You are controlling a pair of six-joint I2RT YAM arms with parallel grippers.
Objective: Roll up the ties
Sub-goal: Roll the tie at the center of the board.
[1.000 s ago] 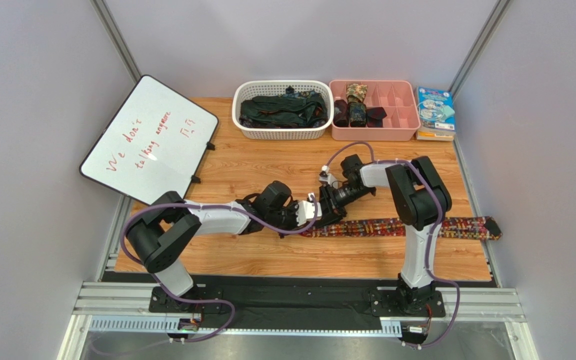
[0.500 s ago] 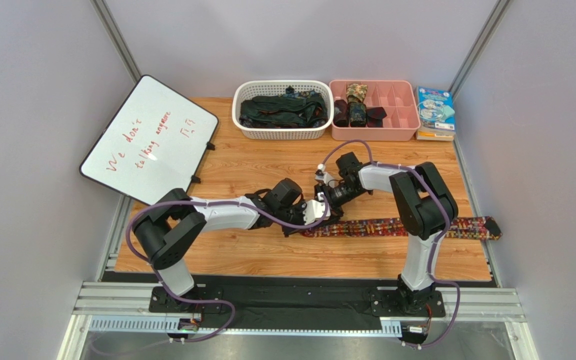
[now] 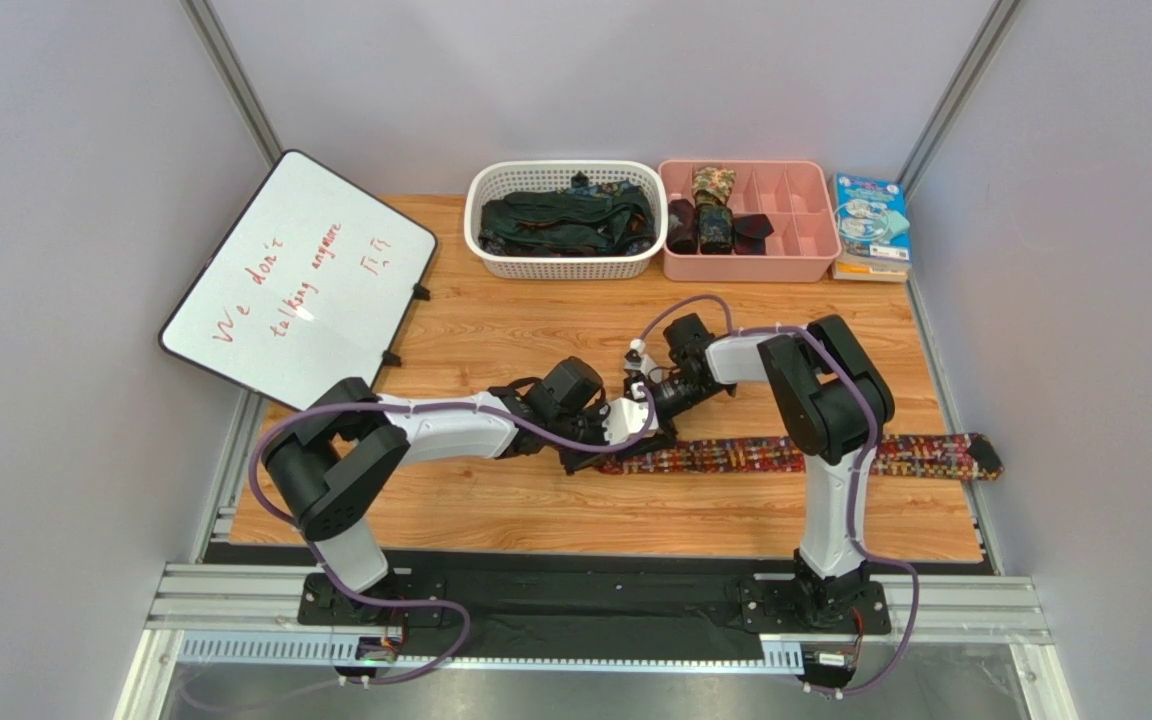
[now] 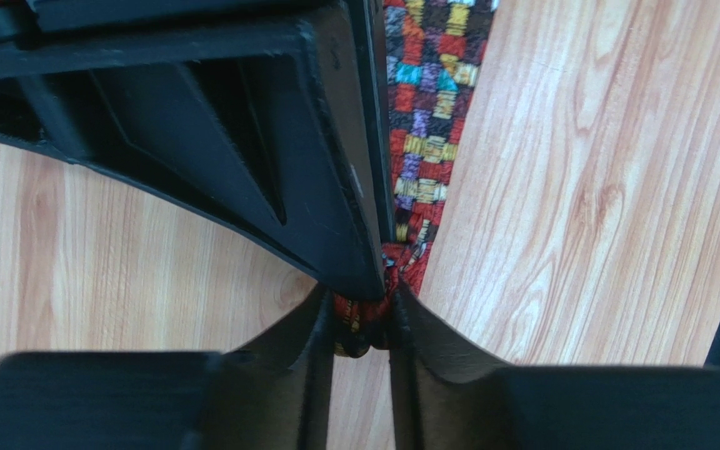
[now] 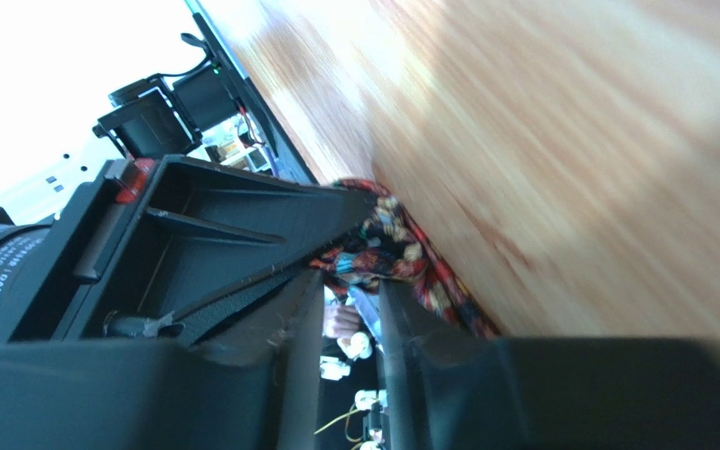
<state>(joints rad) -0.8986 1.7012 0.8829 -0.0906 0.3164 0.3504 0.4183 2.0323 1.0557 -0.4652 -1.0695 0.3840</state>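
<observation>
The left tool [image 5: 350,281] pinches the patterned tie's [image 5: 387,239] bunched end.

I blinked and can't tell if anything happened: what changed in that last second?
The left end effector tilted slightly in place and the right end effector drew in slightly left, crowding closer over one end of the tie. The left one pinches that end; whether the right one grips is unclear. The rest of the tie, the basket, tray and whiteboard stayed put.
</observation>
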